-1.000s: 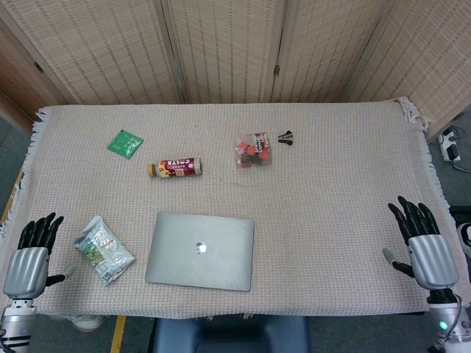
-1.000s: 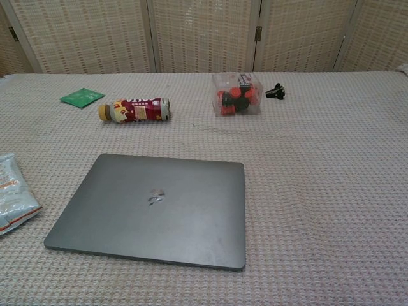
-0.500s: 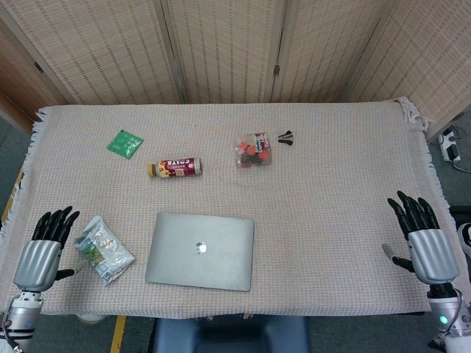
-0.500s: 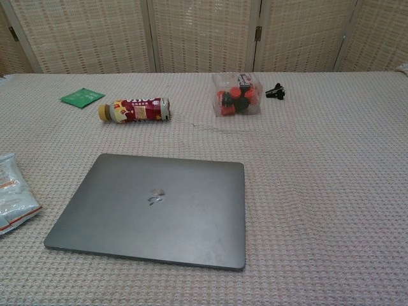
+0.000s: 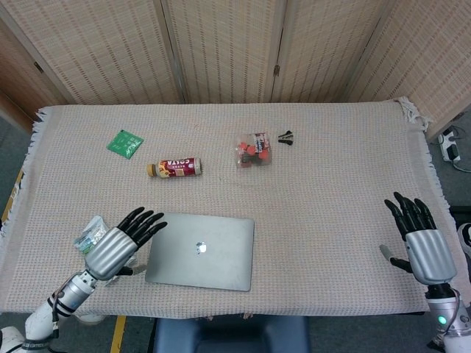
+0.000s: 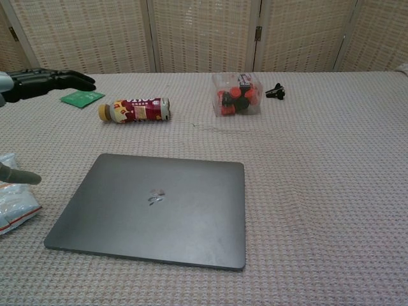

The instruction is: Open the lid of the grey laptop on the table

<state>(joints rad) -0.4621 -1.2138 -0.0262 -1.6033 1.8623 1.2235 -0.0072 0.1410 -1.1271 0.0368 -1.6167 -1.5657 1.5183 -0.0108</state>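
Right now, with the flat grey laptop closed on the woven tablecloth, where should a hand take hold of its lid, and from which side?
Probably the lid's far edge, coming from the far side. The flat grey laptop lies closed; its logo reads upright from the robot's side, suggesting the hinge runs along the near edge. The left hand hovers open by its left edge; the right hand is open and far off.
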